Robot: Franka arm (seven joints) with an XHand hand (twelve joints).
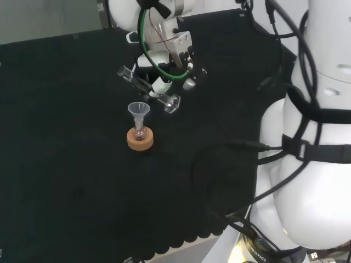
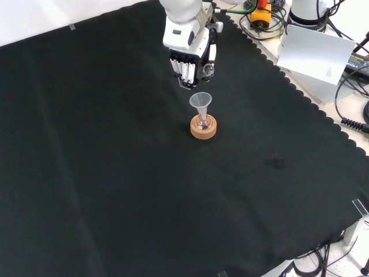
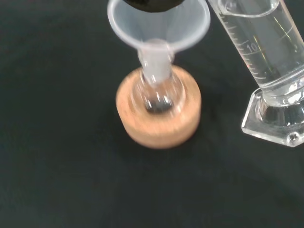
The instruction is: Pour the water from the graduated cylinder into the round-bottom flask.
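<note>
1. In the wrist camera's view is a clear funnel (image 3: 159, 23), its wide mouth at the top of a narrow stem that drops into the neck of a small round flask (image 3: 156, 92).
2. The flask sits upright in a cork ring (image 3: 159, 116) on the black cloth (image 3: 57, 142).
3. Just beside the ring in that view is the measuring cylinder (image 3: 266, 52), clear, with printed marks up its side, water inside, and a six-sided foot (image 3: 273, 121).
4. In the head view, going left to right: the cylinder's open end (image 1: 125, 72) points to the left, the cylinder lies tilted across the hand (image 1: 164, 71), and its foot (image 1: 171, 103) sticks out lower on the right.
5. The hand's fingers are curled round the cylinder and hold it off the cloth.
6. The funnel (image 1: 139, 111), flask and cork ring (image 1: 140, 138) stand below the hand in the head view, close to it but not touching.
7. In the front view the hand (image 2: 193, 57) hangs just above the funnel (image 2: 201, 102) and cork ring (image 2: 203, 127).
</note>
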